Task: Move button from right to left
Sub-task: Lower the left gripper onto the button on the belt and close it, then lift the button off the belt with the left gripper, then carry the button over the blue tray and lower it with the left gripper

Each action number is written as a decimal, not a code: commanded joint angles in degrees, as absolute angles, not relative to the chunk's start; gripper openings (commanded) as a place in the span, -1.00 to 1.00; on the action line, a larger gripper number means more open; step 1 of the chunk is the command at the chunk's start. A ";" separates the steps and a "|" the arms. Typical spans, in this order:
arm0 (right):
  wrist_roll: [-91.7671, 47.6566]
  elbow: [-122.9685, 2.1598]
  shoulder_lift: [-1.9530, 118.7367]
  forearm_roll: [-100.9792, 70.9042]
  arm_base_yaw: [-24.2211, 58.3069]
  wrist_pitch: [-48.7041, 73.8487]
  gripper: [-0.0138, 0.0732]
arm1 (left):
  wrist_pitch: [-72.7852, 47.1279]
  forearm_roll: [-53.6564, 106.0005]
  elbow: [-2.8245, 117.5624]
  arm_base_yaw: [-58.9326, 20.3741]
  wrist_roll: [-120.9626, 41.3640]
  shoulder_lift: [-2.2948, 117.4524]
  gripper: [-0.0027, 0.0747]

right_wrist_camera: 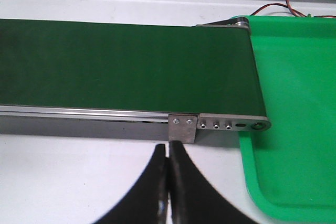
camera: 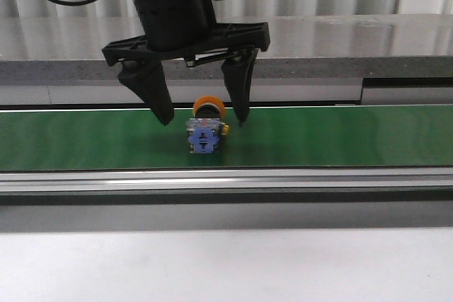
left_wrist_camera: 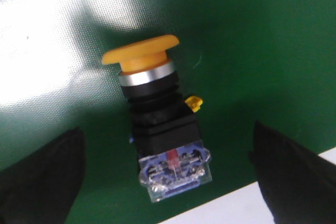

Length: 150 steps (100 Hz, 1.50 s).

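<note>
White tabletop (camera: pixel 226 266) is seen nearest, ahead of the green belt (camera: pixel 354 136). On the belt the button (camera: pixel 206 127) is laid on its side, untouched, between the spread jaws of the left gripper (camera: pixel 204 117). The right gripper (right_wrist_camera: pixel 168 182) is seen with jaws pressed together, beside a green tray (right_wrist_camera: pixel 294 103).

Factory line (green conveyor belt (camera: pixel 340 136))

green belt (camera: pixel 340 136) | carries: button (camera: pixel 206 126), lying on its side
</note>
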State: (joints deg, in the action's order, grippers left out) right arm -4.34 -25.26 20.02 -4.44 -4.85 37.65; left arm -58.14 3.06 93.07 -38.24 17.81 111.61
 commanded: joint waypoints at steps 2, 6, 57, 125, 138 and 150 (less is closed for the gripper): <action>-4.79 -26.65 20.43 -4.64 -4.74 33.38 -0.83 | -57.03 2.60 94.89 -38.59 18.94 109.41 0.64; -4.79 -26.65 20.43 -4.64 -4.74 33.38 -0.83 | -57.03 2.60 94.89 -38.59 18.87 109.80 0.63; -4.79 -26.65 20.43 -4.64 -4.74 33.38 -0.83 | -59.55 -2.00 95.39 -38.59 20.37 109.53 -0.68; -4.79 -26.65 20.43 -4.64 -4.74 33.38 -0.83 | -70.36 -10.25 95.28 -22.65 12.14 97.01 -0.68; -4.79 -26.65 20.43 -4.64 -4.74 33.38 -0.83 | -71.48 -8.86 95.28 -17.05 6.69 97.01 -0.68; -4.79 -26.65 20.43 -4.64 -4.74 33.38 -0.83 | -71.48 -5.95 95.28 -11.11 2.32 97.01 -0.68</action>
